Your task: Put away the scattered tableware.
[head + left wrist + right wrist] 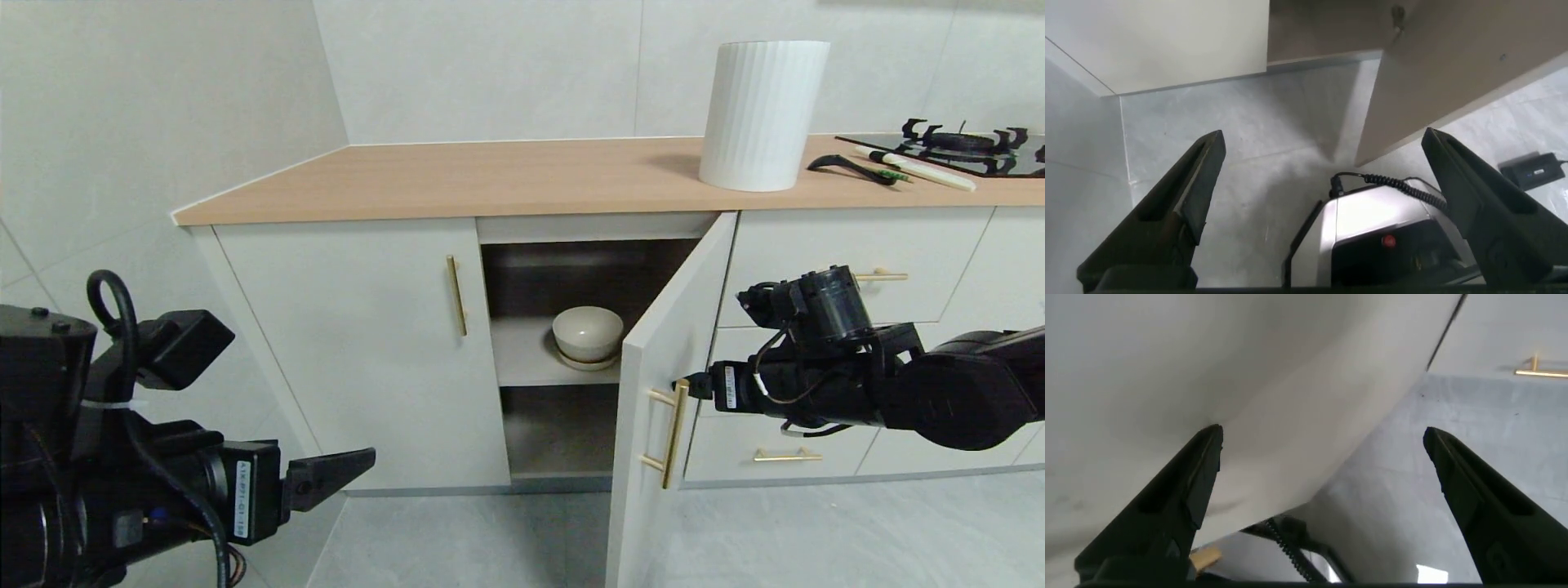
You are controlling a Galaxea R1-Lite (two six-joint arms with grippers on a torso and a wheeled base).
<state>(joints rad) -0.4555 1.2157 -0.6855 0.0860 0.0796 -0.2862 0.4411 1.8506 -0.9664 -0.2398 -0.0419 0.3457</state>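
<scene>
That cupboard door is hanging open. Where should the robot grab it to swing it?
Probably the slim gold bar handle near the free edge of the white cupboard door. It stands upright, off the panel on two posts, so the right gripper, coming straight at the door's outer face, can put one finger either side.

floor (1241,122): grey tiles
left gripper (1323,137): we see it spread wide above the floor
cabinet door (1445,65): we see it standing open ahead
</scene>
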